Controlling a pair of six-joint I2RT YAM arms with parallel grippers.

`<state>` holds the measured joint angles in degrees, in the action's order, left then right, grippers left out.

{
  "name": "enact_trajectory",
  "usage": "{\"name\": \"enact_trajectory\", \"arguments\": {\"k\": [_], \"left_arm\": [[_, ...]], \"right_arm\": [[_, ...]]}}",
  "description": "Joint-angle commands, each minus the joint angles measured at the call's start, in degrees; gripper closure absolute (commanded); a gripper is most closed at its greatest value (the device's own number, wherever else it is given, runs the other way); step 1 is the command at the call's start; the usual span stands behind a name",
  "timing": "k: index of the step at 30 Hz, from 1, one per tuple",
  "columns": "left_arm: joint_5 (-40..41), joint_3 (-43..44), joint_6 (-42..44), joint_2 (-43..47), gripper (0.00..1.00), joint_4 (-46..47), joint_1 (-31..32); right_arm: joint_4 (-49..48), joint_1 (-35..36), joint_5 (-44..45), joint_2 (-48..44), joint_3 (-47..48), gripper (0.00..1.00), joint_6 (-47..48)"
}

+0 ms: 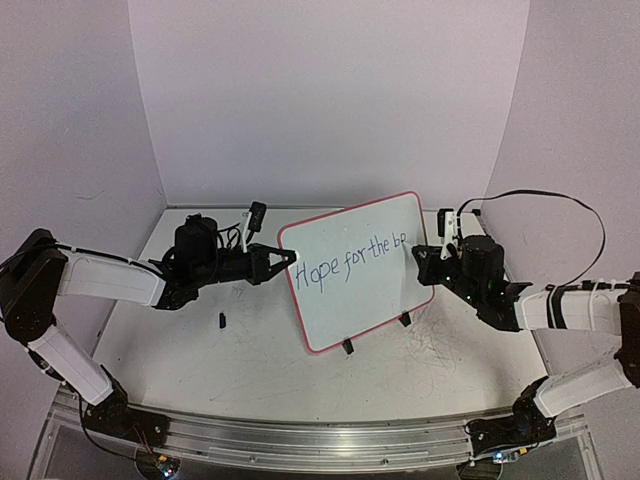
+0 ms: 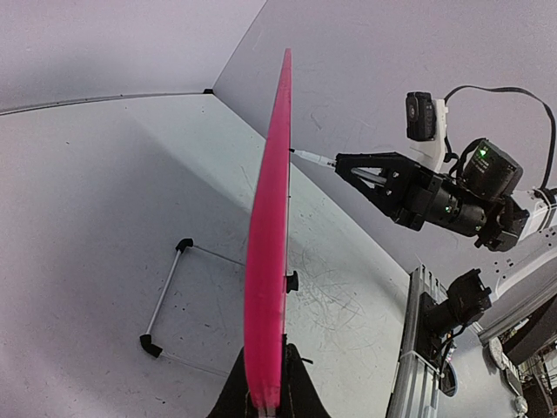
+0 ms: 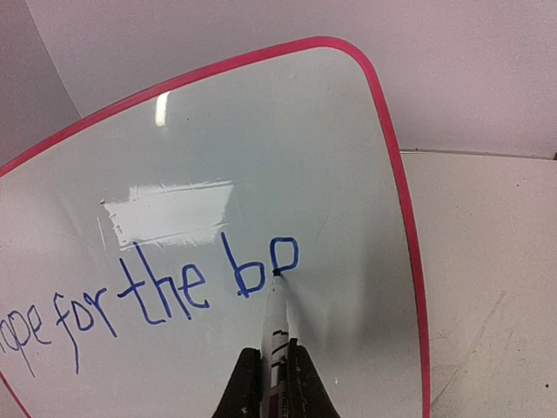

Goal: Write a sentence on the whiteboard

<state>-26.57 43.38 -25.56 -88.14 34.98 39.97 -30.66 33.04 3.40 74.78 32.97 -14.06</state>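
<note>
The whiteboard (image 1: 355,270), white with a red-pink rim and small black feet, stands tilted upright on the table. My left gripper (image 1: 290,257) is shut on its left edge; the left wrist view shows the board edge-on (image 2: 268,261). My right gripper (image 1: 425,262) is shut on a white marker (image 3: 276,326) whose tip touches the board face (image 3: 278,174). The sentence (image 3: 165,292) in blue reads "Hope for the b" plus a partly drawn loop at the marker tip. It also shows in the top view (image 1: 352,258).
A small black marker cap (image 1: 221,320) lies on the table left of the board. A thin wire stand with black ends (image 2: 165,296) lies behind the board. The table top (image 1: 420,350) bears old scribble marks. White walls enclose the back and sides.
</note>
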Motion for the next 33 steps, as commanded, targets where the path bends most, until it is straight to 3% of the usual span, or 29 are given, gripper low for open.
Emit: {"name": "enact_trajectory", "arguments": {"k": [1, 19, 33], "left_arm": [[2.5, 1.0, 5.0, 1.8, 1.00, -1.5, -0.3], [2.5, 1.0, 5.1, 1.8, 1.00, -1.6, -0.3], [2.4, 1.2, 4.9, 1.6, 1.00, -1.6, -0.3]], "right_arm": [[2.0, 0.0, 0.8, -0.4, -0.8, 1.00, -0.5], [3.2, 0.0, 4.6, -1.2, -0.6, 1.00, 0.2], [1.5, -2.5, 1.3, -4.1, 1.7, 1.00, -0.7]]}}
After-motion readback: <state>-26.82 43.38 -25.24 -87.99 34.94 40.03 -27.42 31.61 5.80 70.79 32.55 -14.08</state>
